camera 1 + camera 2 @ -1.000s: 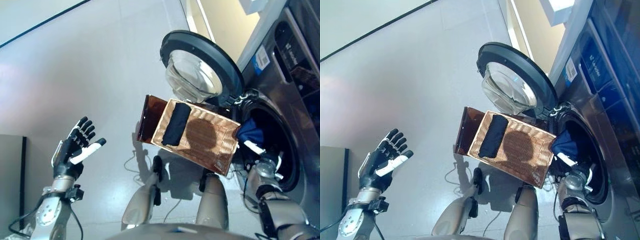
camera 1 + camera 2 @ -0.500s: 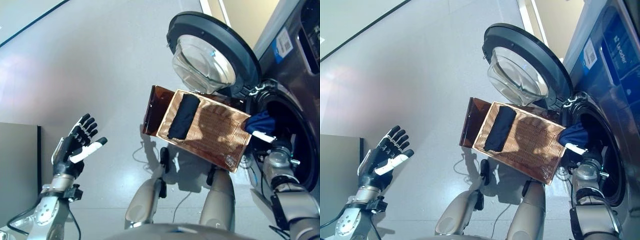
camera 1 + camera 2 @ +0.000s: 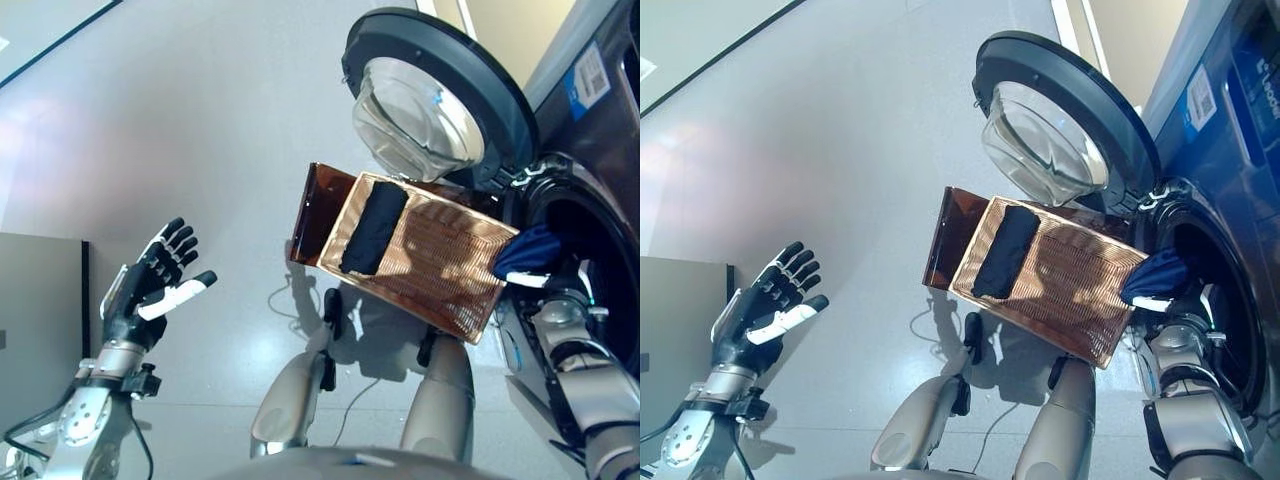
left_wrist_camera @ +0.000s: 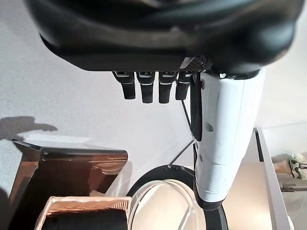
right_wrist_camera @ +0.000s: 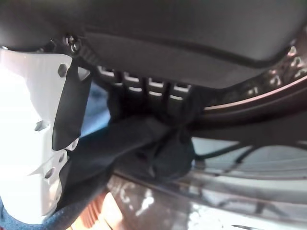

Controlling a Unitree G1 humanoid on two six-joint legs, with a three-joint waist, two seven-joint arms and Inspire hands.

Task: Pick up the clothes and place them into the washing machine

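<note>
The right hand (image 3: 548,290) has its fingers (image 5: 144,91) spread open at a dark blue garment (image 3: 530,254), bunched at the rim of the washing machine (image 3: 590,200) drum opening, just past the far corner of the woven basket (image 3: 440,270). The cloth reads as light and limp: it sags over the thumb in the right wrist view and folds on itself, so it will likely drape and snag on the door seal rather than slide in cleanly; a grip on the bunched middle seems the safest hold. A second piece, a black folded garment (image 3: 373,227), lies flat in the basket near its left edge, soft and thin too, and is probably best taken by pinching its middle so both ends hang free. The round glass door (image 3: 425,110) stands wide open above the basket. The left hand (image 3: 150,290) is raised over the floor (image 3: 180,120) well apart from the basket, fingers (image 4: 144,88) straight and spread, holding nothing. Against 1.0 s ago, the whole view has shifted, so the camera has moved; the right hand sits a little deeper toward the drum mouth, while the left hand and the black garment keep their places.
</note>
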